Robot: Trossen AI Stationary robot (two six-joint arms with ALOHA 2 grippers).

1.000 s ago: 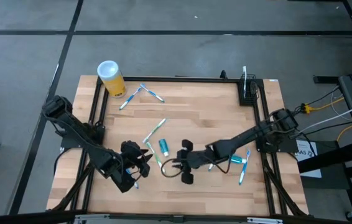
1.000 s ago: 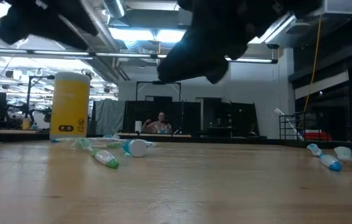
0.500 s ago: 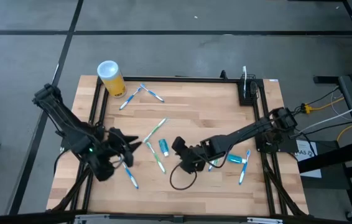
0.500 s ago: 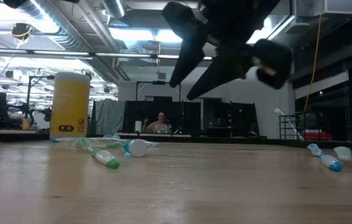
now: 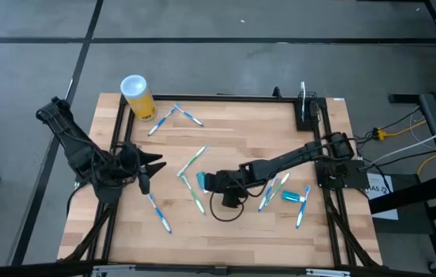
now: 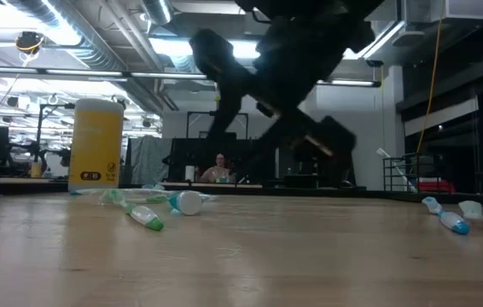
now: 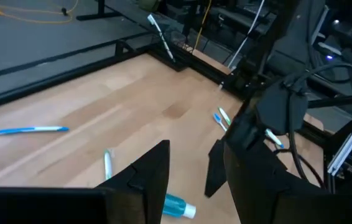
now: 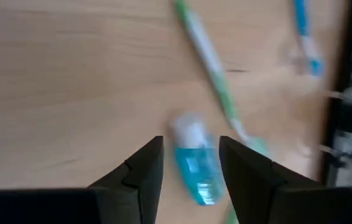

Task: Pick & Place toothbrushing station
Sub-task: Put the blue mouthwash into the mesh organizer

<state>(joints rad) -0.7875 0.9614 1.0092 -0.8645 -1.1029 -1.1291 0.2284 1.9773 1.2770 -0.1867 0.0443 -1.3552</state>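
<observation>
The toothbrushing station point(image 5: 307, 115), a small black holder, sits at the table's far right corner with a white toothbrush point(image 5: 303, 91) standing in it. My right gripper point(image 5: 206, 183) hangs open near the table's middle, above a small blue tube point(image 8: 198, 171) that lies on the wood. Its fingers stand on either side of the tube without touching it. A green toothbrush point(image 8: 210, 68) lies just beyond. My left gripper point(image 5: 147, 166) is open and empty, raised over the table's left part, with its fingers point(image 7: 154, 171) pointing toward the right arm point(image 7: 269, 118).
A yellow cup with a white lid point(image 5: 136, 96) stands at the far left corner. Several toothbrushes lie scattered: two near the cup point(image 5: 173, 117), a blue one point(image 5: 159, 213) toward the front left, others point(image 5: 272, 192) under the right arm. A black frame rail point(image 5: 218, 97) borders the table.
My left gripper has risen and drawn back toward the table's left edge, away from the blue toothbrush at the front left, which stays on the wood. My right gripper has moved toward the far side, rolling about its own axis, and now hangs over the blue tube.
</observation>
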